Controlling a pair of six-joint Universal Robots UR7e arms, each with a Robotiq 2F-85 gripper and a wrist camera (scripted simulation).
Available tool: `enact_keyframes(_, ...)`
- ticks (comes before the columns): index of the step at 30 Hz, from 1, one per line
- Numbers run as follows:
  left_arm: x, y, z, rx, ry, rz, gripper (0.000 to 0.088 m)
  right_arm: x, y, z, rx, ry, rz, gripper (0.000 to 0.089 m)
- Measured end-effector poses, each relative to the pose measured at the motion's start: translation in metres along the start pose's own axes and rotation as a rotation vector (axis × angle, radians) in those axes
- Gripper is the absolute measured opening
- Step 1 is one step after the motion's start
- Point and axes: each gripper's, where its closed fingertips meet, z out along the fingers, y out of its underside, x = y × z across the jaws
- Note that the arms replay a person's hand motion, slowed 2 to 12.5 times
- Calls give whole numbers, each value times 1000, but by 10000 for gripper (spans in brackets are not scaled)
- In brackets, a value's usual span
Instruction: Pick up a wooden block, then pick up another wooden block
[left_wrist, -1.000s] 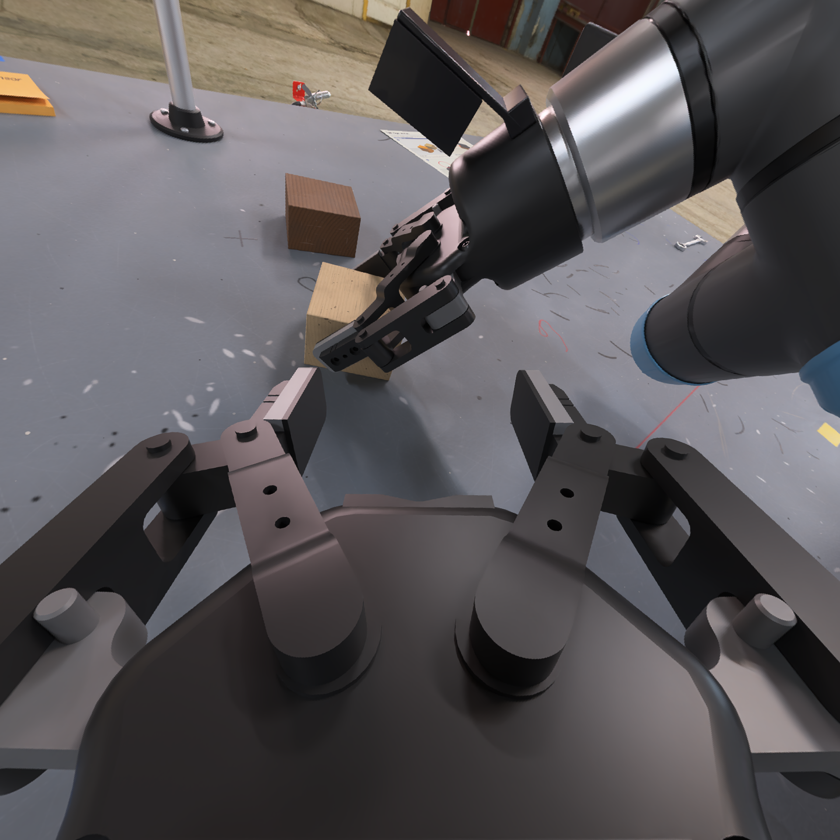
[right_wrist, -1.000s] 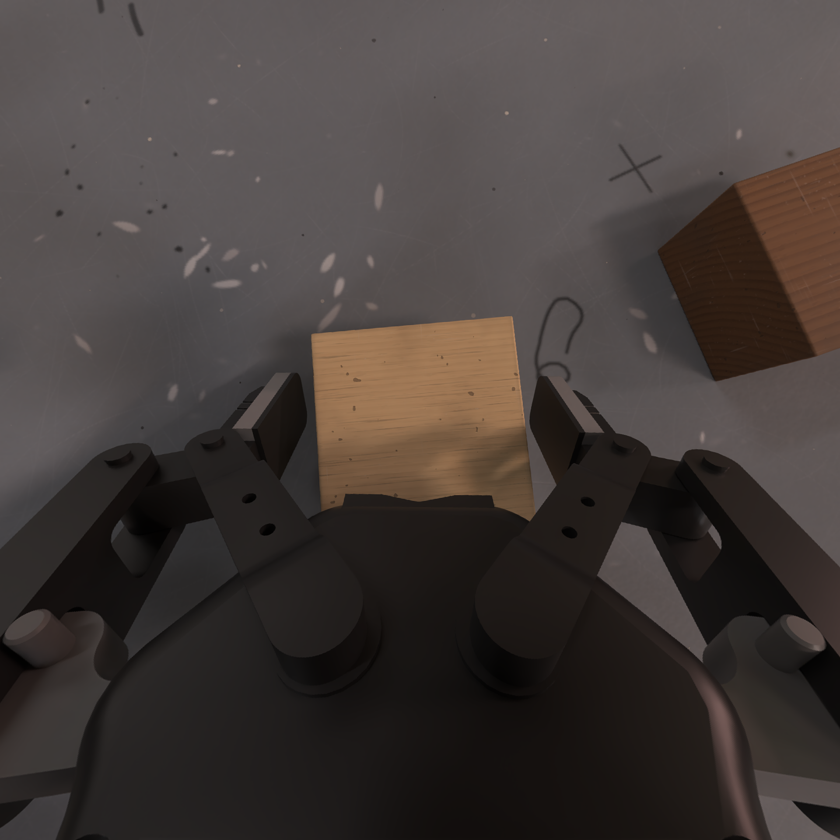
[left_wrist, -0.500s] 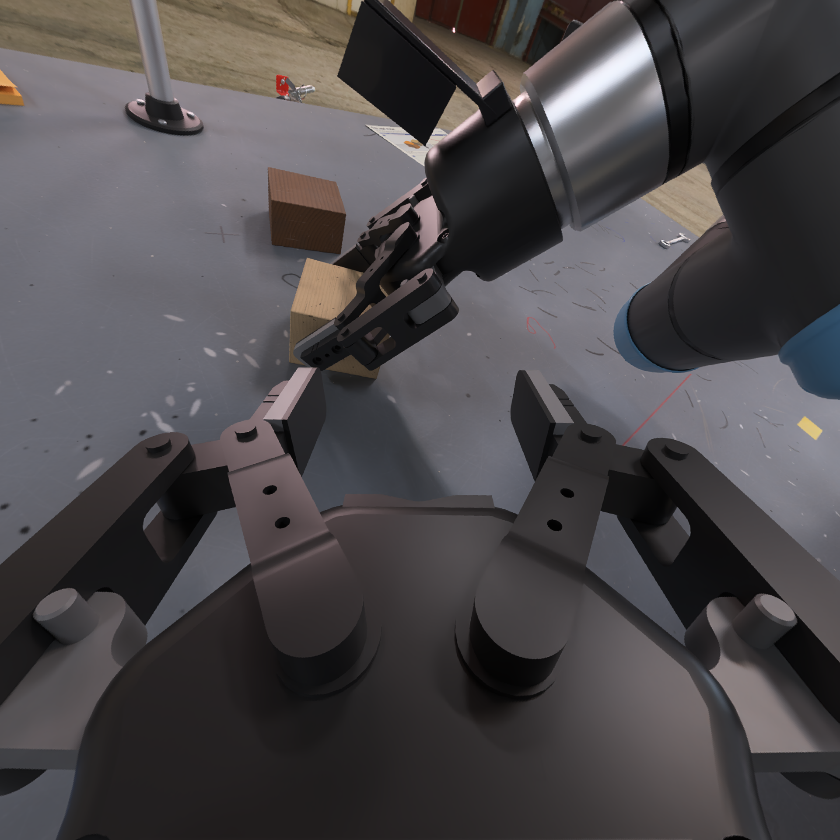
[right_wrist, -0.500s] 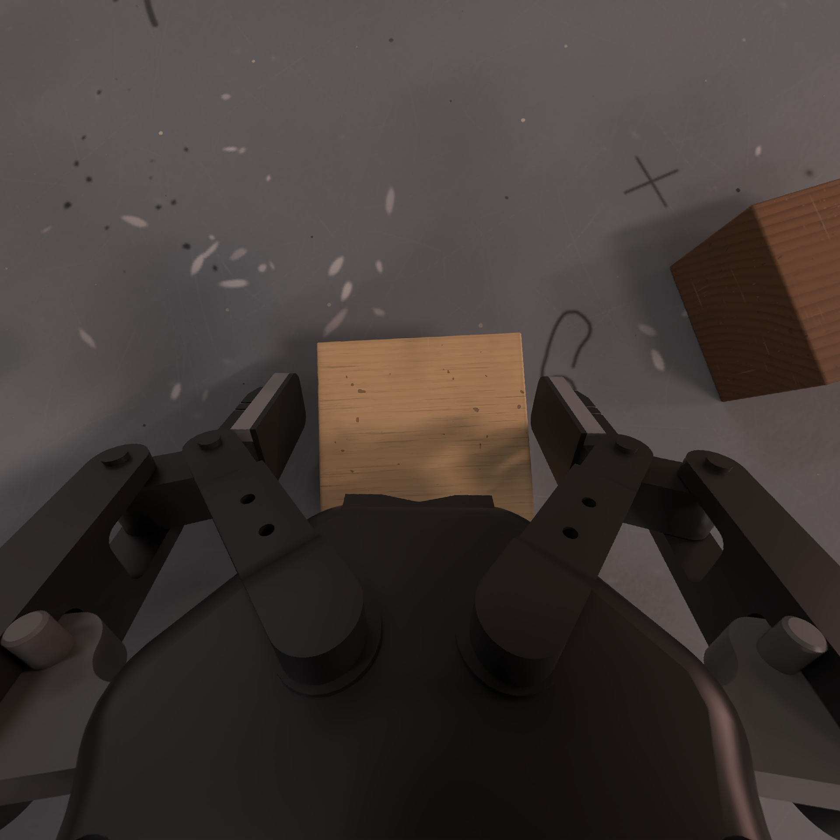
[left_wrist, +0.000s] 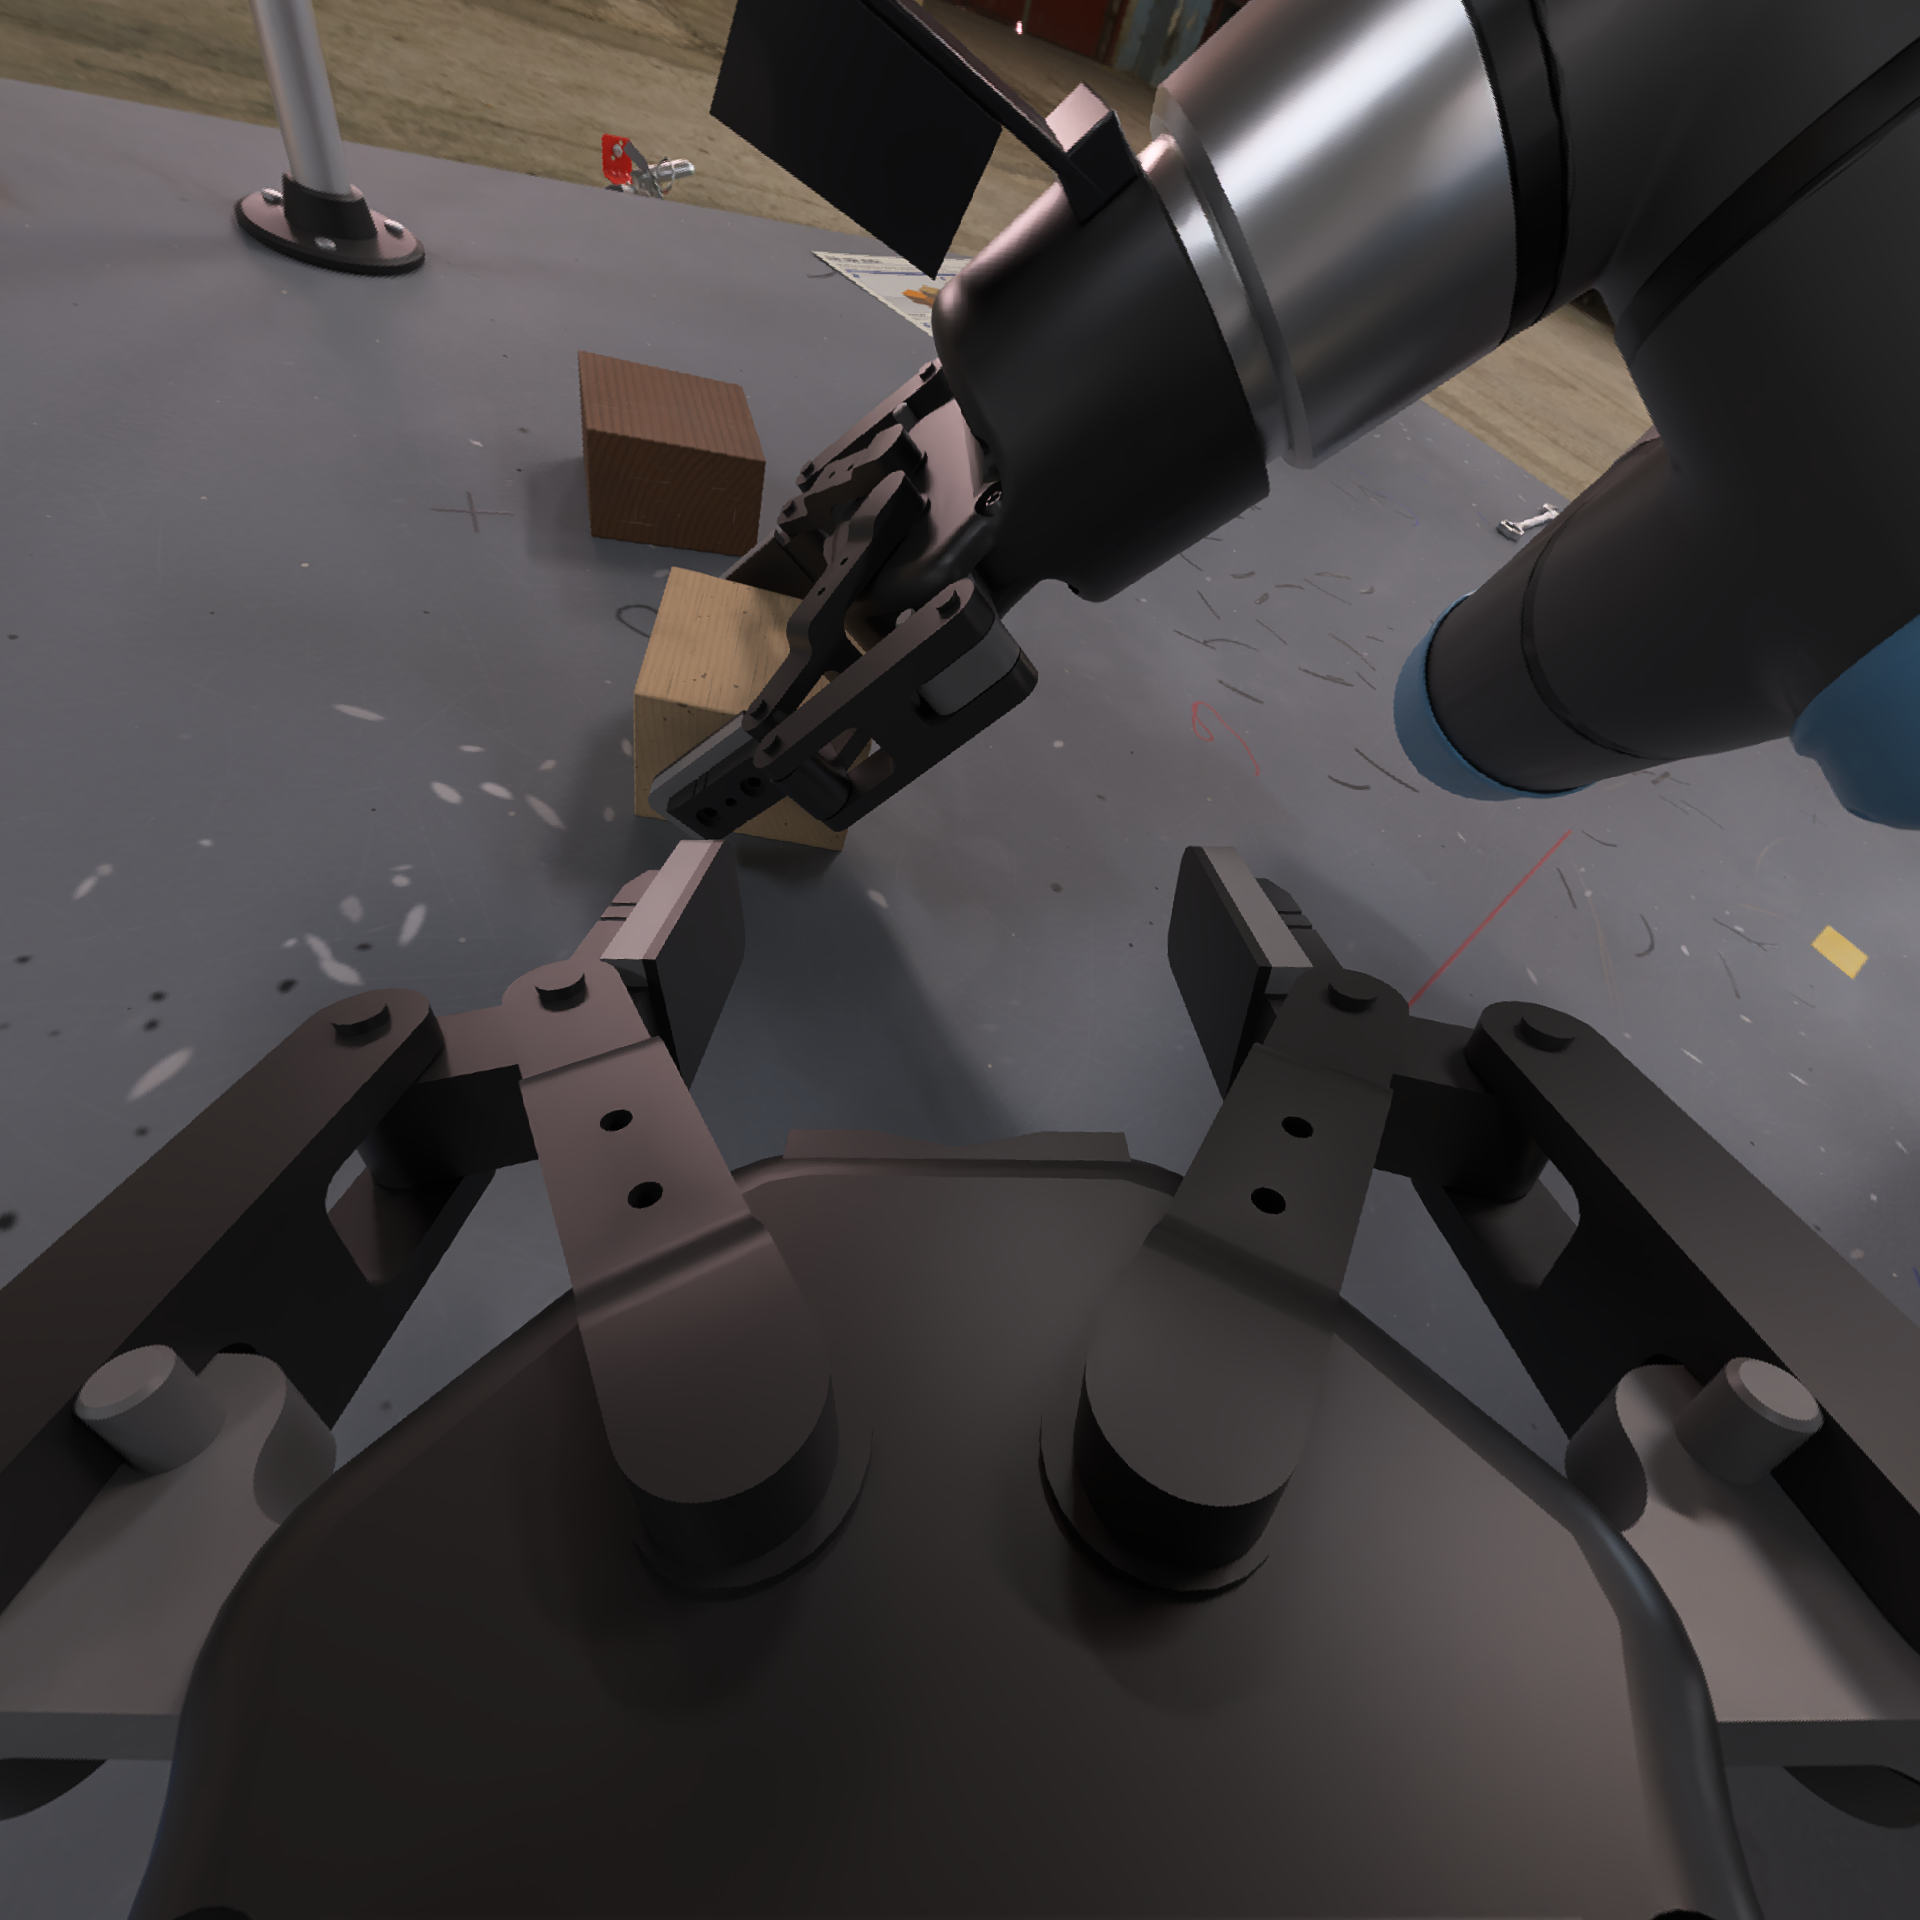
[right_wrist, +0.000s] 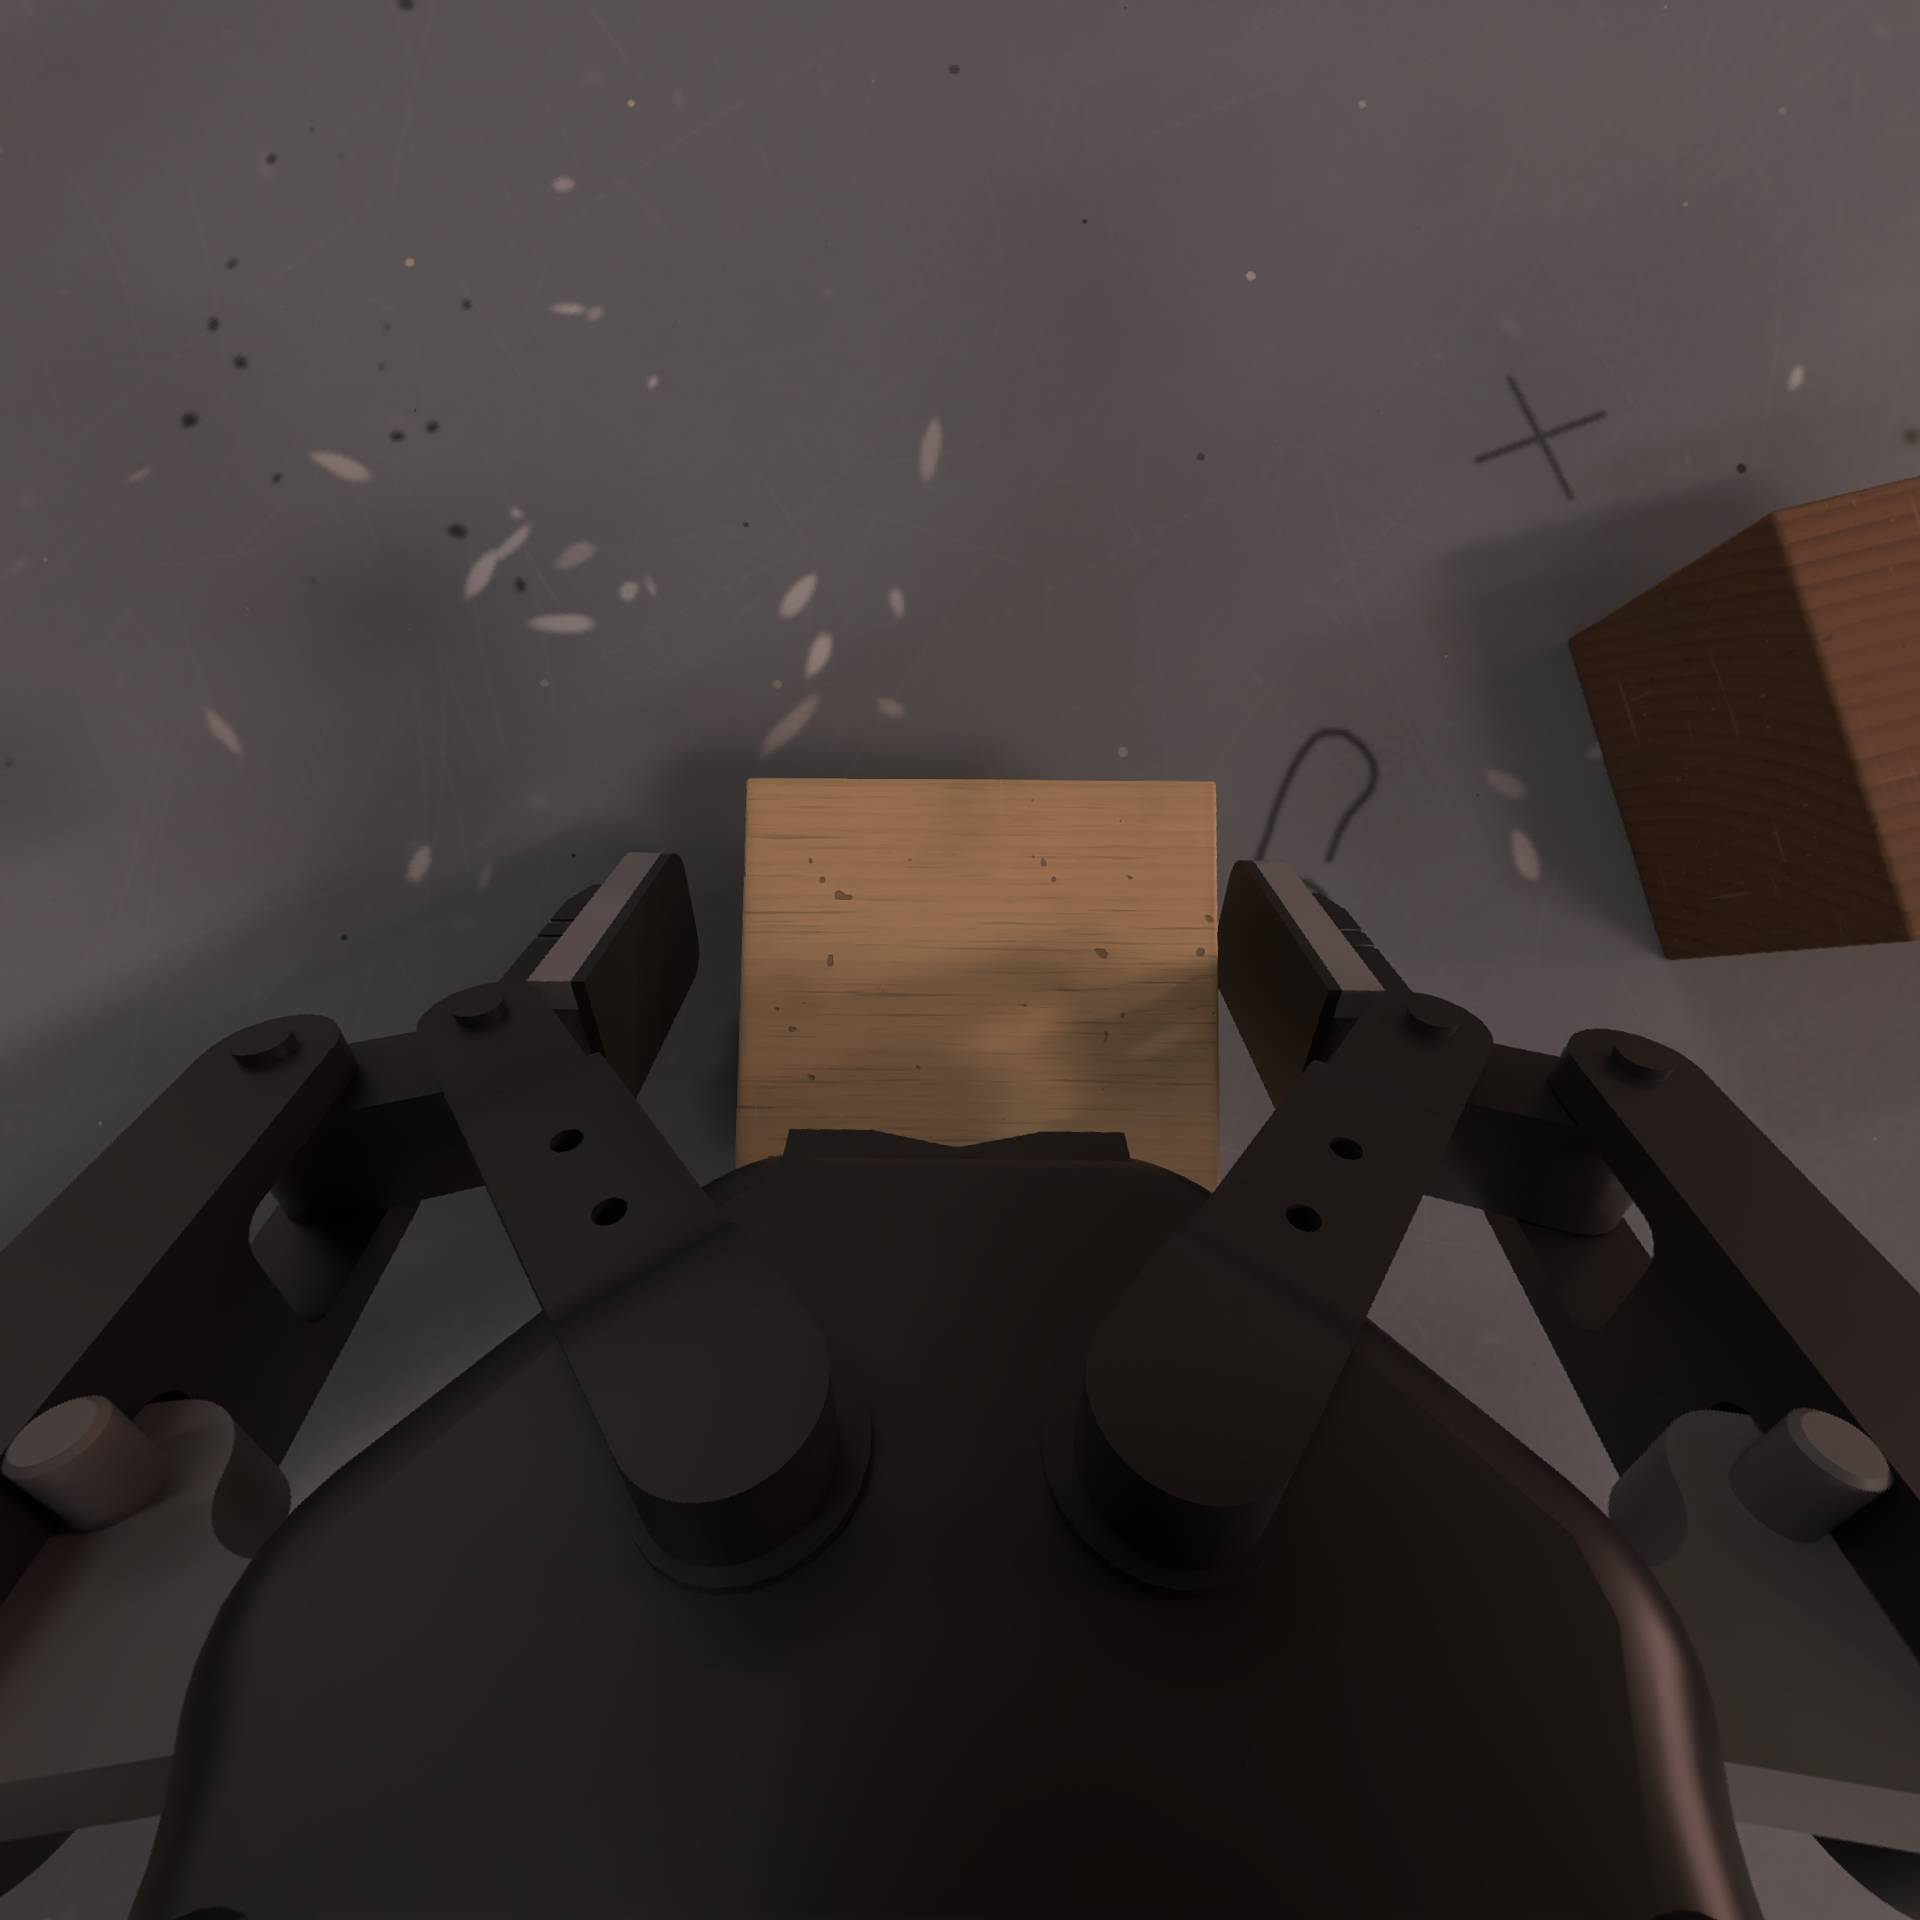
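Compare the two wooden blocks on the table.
The pale tan wooden block sits between the open right claw's fingers, neither finger visibly touching it; the dark reddish-brown wooden block stands apart, clear of either claw. The tan one faces the right wrist camera squarely; the brown one is turned corner-on. Both are cube-like and rest on the grey table.
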Motion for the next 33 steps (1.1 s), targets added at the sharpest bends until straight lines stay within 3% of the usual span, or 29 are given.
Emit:
enact_keyframes(14, 3, 3, 3, -17, 11, 5, 724, -1, 0, -3, 5, -17, -45, 854)
enact_keyframes(33, 0, 3, 2, -18, -18, 31, 733, 1, 9, -18, 11, 36, -36, 854)
